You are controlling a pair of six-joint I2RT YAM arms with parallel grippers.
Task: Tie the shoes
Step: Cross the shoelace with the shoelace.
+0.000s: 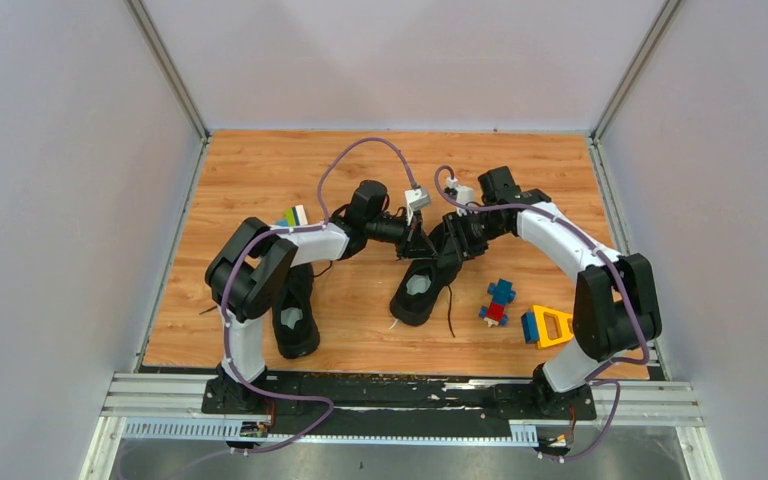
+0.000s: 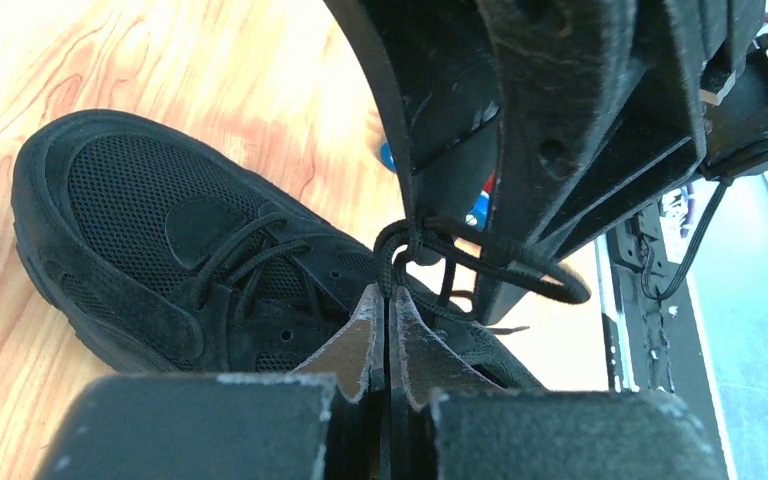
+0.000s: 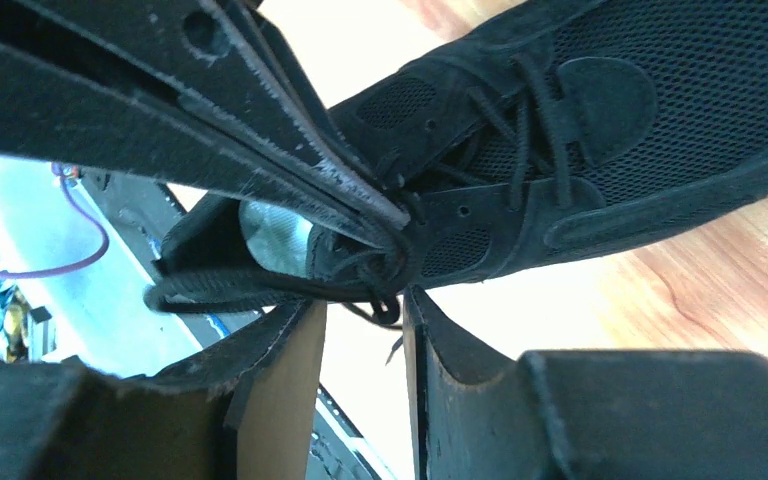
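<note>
Top external: arm (image 1: 260, 272) hides shoe (image 1: 298, 325) (partly).

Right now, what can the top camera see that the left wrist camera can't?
Only the top camera shows the second shoe, lying beside the left arm's base. Only the left wrist camera shows the left gripper shut on a thin lace. Both show the shoe being tied on the wooden table.
</note>
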